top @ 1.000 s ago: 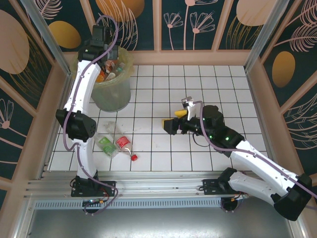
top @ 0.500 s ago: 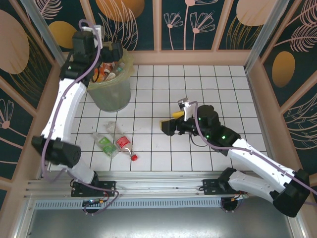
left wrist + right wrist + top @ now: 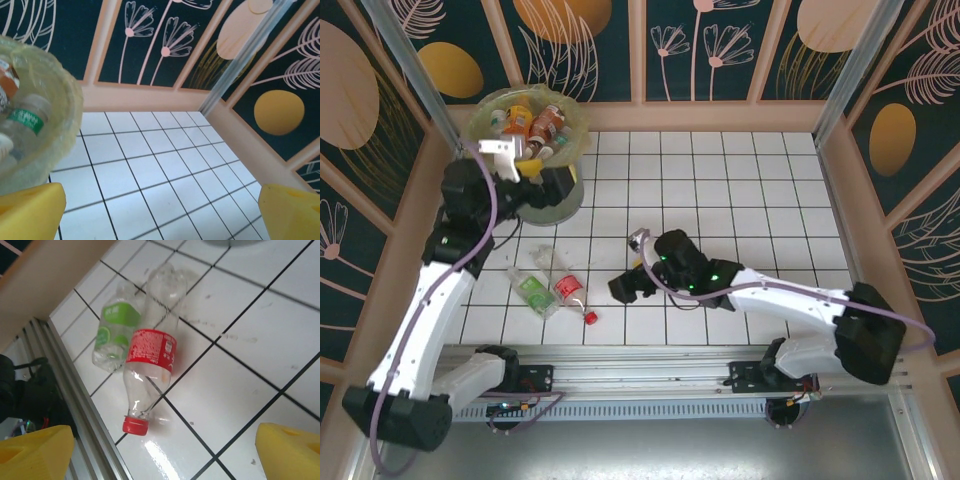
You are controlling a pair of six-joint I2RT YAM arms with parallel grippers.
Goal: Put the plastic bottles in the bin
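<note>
Right hand (image 3: pixel 623 290) is hovering wide open, just right of two loose bottles on the surface
Red-label bottle (image 3: pixel 150 352) is lying nearest, its long axis running crosswise to the finger line and its cap pointing at the near rail; left hand (image 3: pixel 160 215), wide and empty, is hanging by the bin (image 3: pixel 570 135)

Left arm (image 3: pixel 430 300), right arm (image 3: pixel 790 297) (jaws wide)

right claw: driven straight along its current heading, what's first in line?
Most likely the red-label bottle, lying on the tiles ahead of the right claw, its red cap nearest. The green-label bottle lies beyond, against it. Depth is unclear, so tile may come first.
</note>
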